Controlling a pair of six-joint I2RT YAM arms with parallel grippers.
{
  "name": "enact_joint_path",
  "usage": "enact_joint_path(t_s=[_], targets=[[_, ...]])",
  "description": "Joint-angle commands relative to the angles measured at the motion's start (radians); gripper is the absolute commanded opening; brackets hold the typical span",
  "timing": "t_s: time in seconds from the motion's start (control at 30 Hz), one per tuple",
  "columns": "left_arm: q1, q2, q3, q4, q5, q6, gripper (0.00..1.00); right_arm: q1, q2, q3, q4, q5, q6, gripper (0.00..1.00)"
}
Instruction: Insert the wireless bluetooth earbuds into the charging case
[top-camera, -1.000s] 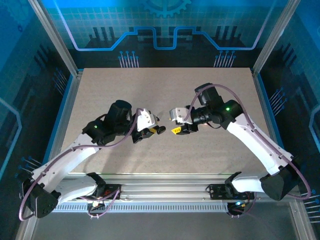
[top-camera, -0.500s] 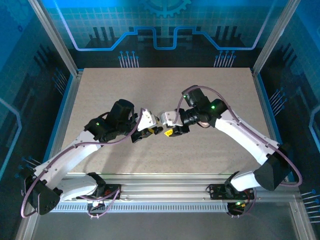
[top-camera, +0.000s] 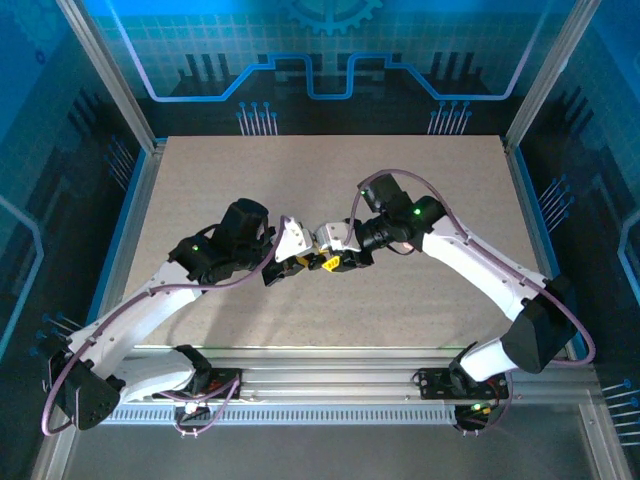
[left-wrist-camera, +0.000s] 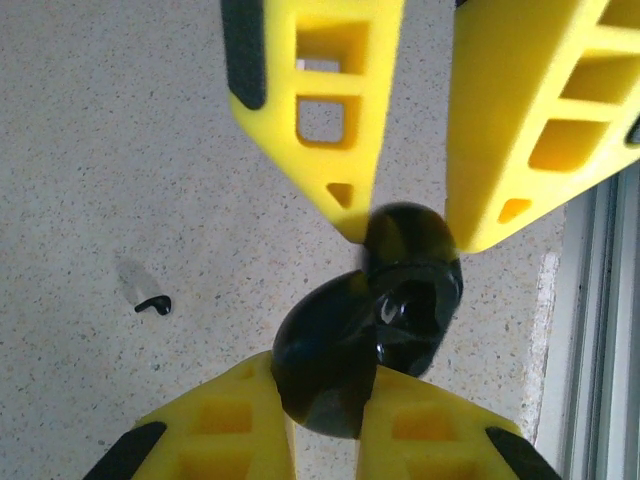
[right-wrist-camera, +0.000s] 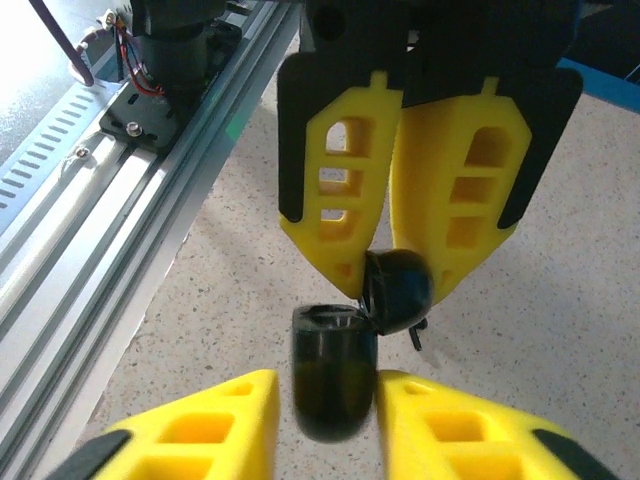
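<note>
- At the middle of the table (top-camera: 430, 190), clear of its surface, the charging case (left-wrist-camera: 325, 385) is between the left gripper (top-camera: 302, 264) and the right gripper (top-camera: 330, 262), which are brought tip to tip.
- The case is black and glossy and is seen hinged open. One half is clamped by the left gripper and the other is between the right jaws, an arrangement judged to serve for spreading the halves or keeping them spread for loading.
- The left jaws are drawn in narrow on the half nearest them. The right jaws are part open around the other half, whose open cavity (right-wrist-camera: 327, 318) is turned upward in the right wrist view.
- Which half is lid and which is base cannot be told with certainty. The cavity is too dark for its contents to be judged.
- One black earbud (left-wrist-camera: 152, 303) is found lying on the table, well apart from the case. A pale, blurred piece (left-wrist-camera: 128, 276) lies just beside it; whether it is an earbud cannot be told.
- With both grippers at the case, it is judged that one must be moved away before an earbud can be picked up.
- The work surface is a pale, speckled, matt board, set level. An aluminium rail (top-camera: 330, 385) is fitted along its near edge, where the arm bases are bolted.
- The cell is enclosed by aluminium posts (top-camera: 105, 75) and blue panels (top-camera: 320, 40) printed with a circuit pattern.
</note>
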Motion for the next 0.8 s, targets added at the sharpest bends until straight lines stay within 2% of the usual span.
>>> enact_joint_path(t_s=[0.0,0.1,0.2,0.33,0.37,0.57,0.67,0.73,0.77], targets=[[-0.007,0.002,0.019,0.022,0.030,-0.020,0.14,0.013,0.022,0.033,-0.018,-0.046,-0.009,0.25],[-0.009,0.000,0.019,0.023,0.031,-0.022,0.14,0.013,0.031,0.039,-0.024,-0.043,-0.012,0.26],[-0.011,-0.001,0.021,0.023,0.034,-0.023,0.14,0.011,0.033,0.039,-0.020,-0.036,-0.006,0.33],[-0.011,-0.004,0.020,0.025,0.033,-0.023,0.14,0.009,0.034,0.044,-0.021,-0.032,-0.007,0.36],[-0.012,-0.004,0.021,0.025,0.034,-0.023,0.14,0.008,0.036,0.045,-0.022,-0.033,-0.008,0.35],[-0.012,-0.004,0.019,0.031,0.030,-0.023,0.17,-0.002,0.040,0.064,-0.055,-0.046,-0.024,0.17],[-0.012,-0.016,0.005,0.068,0.025,-0.038,0.32,-0.026,0.026,0.053,-0.050,-0.079,-0.010,0.15],[-0.007,-0.041,-0.029,0.135,0.023,-0.055,0.49,-0.063,0.003,0.025,-0.011,-0.133,0.027,0.15],[-0.001,-0.053,-0.049,0.177,0.030,-0.065,0.53,-0.086,-0.009,0.006,0.016,-0.164,0.052,0.15]])
